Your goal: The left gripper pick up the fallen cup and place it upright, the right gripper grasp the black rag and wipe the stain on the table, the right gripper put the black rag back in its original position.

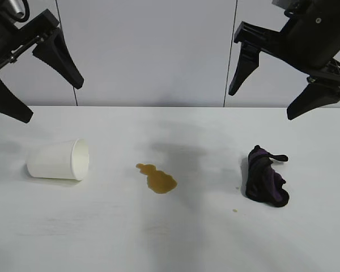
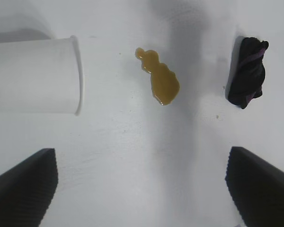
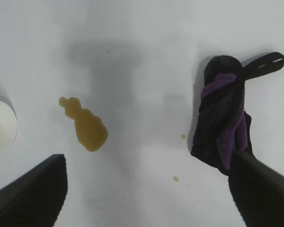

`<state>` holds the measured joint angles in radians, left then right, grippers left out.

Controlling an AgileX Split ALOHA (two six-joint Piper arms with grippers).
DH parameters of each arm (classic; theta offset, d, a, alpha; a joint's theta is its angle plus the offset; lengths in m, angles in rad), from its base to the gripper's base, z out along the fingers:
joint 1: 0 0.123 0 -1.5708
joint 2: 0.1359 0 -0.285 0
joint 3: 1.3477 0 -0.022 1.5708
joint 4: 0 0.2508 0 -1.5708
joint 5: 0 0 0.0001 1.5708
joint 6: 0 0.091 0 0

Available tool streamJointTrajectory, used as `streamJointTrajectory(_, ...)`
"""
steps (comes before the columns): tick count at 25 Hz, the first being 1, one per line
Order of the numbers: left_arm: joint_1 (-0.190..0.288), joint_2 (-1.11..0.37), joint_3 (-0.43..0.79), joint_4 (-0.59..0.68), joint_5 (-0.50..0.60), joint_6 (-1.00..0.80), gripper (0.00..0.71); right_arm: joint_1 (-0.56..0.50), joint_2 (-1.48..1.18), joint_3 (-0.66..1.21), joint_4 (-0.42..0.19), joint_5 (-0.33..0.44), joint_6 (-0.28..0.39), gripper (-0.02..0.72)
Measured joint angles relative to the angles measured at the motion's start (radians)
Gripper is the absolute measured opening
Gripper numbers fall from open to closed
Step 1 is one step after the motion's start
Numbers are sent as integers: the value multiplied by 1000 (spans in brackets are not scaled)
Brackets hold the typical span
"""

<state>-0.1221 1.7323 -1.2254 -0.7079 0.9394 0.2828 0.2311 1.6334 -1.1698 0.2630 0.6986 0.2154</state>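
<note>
The plain white tapered paper cup point(image 1: 58, 160) lies on its side at the left of the wide white surface point(image 1: 175, 238), rim toward the amber-brown liquid stain point(image 1: 157, 179) at centre. The bunched black rag with purple streaks point(image 1: 264, 177) rests at the right, apart from the stain.

The left gripper point(image 1: 31, 79) hangs above the cup and the right gripper point(image 1: 275, 90) above the rag; each has its jaws spread wide and empty, judged ready for descent.

Both arms are cut off by the exterior view's edge.
</note>
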Motion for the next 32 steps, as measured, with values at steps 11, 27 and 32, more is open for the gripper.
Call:
streamJointTrajectory(11, 0, 0, 0, 0, 0, 0, 693, 0, 0, 0, 2, -4, 0, 641)
streamJointTrajectory(27, 0, 0, 0, 0, 0, 0, 693, 0, 0, 0, 2, -4, -26, 641)
streamJointTrajectory(32, 0, 0, 0, 0, 45, 75, 693, 0, 0, 0, 2, -4, -26, 641)
